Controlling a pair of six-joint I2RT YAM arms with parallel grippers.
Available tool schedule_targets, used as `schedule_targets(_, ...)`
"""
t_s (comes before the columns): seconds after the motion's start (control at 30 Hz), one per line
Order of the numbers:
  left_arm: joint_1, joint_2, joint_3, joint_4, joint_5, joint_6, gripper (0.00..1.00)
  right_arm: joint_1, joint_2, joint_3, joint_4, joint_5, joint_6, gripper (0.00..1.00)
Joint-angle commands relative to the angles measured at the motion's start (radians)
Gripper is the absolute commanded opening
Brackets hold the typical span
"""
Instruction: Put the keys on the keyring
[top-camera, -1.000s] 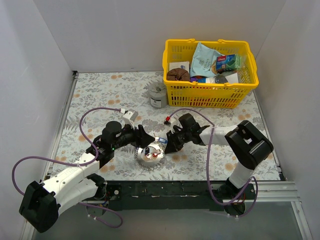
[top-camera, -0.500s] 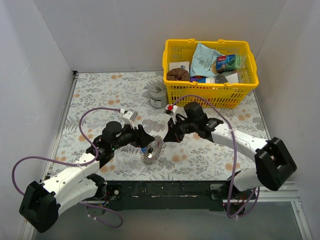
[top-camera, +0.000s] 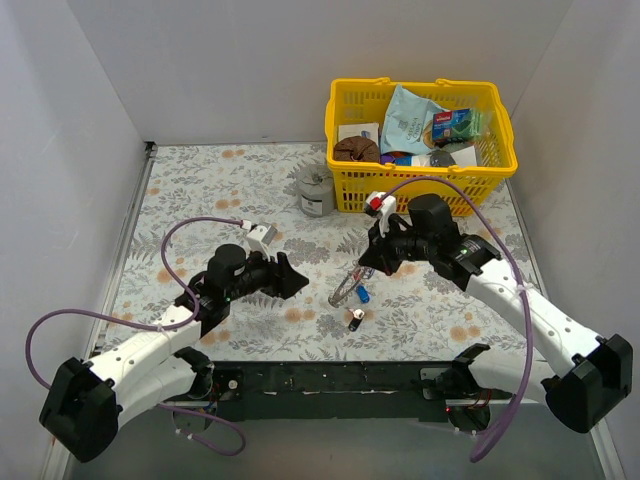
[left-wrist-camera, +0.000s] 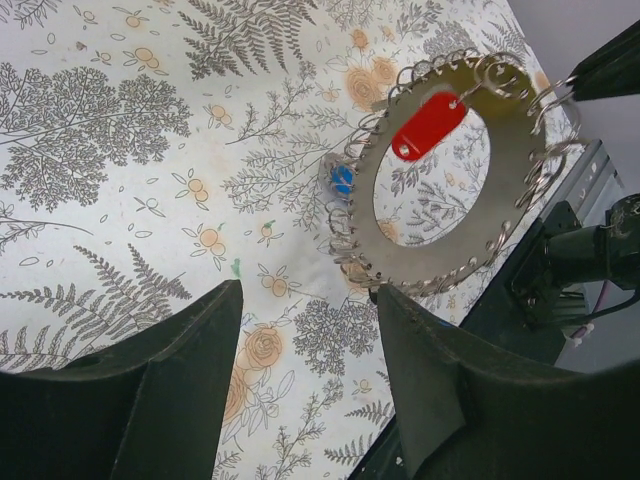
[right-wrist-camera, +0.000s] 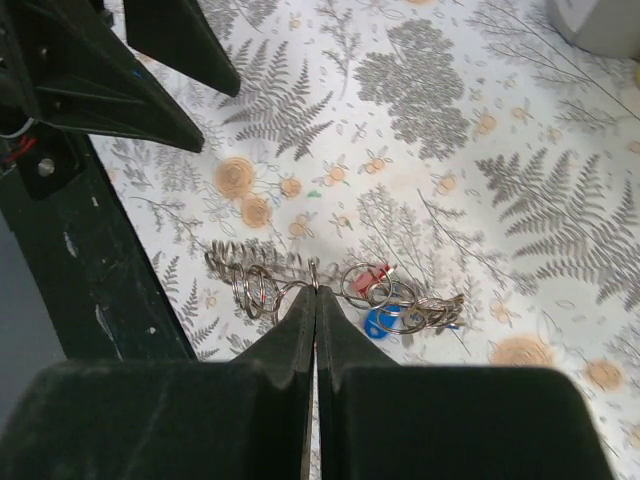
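1. While the right gripper (right-wrist-camera: 315, 300) is clenching the keyring (left-wrist-camera: 515, 200) above the middle of the tabletop's (top-camera: 200, 190) near edge, a good step is calling for a steady loop turned toward the left gripper (left-wrist-camera: 305, 300), which is hanging released and empty.
2. The ring's split is not showing, and the small piece (top-camera: 355, 318) lying near that edge is proving too tiny to identify.

The keyring (left-wrist-camera: 440, 262) is a flat silvery ring whose rim is crowded with small wire loops, with a red tag (left-wrist-camera: 428, 125) showing across its opening and a blue tag (left-wrist-camera: 342, 180) at its edge. It hangs tilted, pinched at its upper rim by the closed right tool (top-camera: 368, 268). It sits over the table (top-camera: 200, 180) a little right of the middle and nearer the near edge, and I cannot tell whether its lower end touches the surface.
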Motion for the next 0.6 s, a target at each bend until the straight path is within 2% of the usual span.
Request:
schedule_targets(0.0,0.005,0.011,-0.005,0.017,0.000,0.018,0.56,-0.018,-0.081,0.086,-0.103,0.126,-0.060,0.01)
schedule_targets(0.13,0.003,0.016,-0.009,0.026,0.003,0.018,0.56,-0.022,-0.106,0.087,-0.140,0.223,-0.104,0.01)
schedule_targets(0.23,0.003,0.018,-0.006,0.020,0.002,0.022,0.56,-0.025,-0.096,0.087,-0.143,0.232,-0.144,0.01)
schedule_targets(0.4,0.005,0.012,-0.008,0.014,-0.004,0.025,0.56,-0.025,0.008,0.093,-0.099,0.199,-0.213,0.01)
schedule_targets(0.43,0.003,0.012,-0.008,0.012,-0.006,0.025,0.56,-0.025,0.026,0.101,-0.092,0.155,-0.213,0.01)
schedule_targets(0.57,0.003,0.007,-0.014,0.022,-0.004,0.019,0.56,-0.025,0.169,0.127,0.025,0.084,-0.196,0.01)
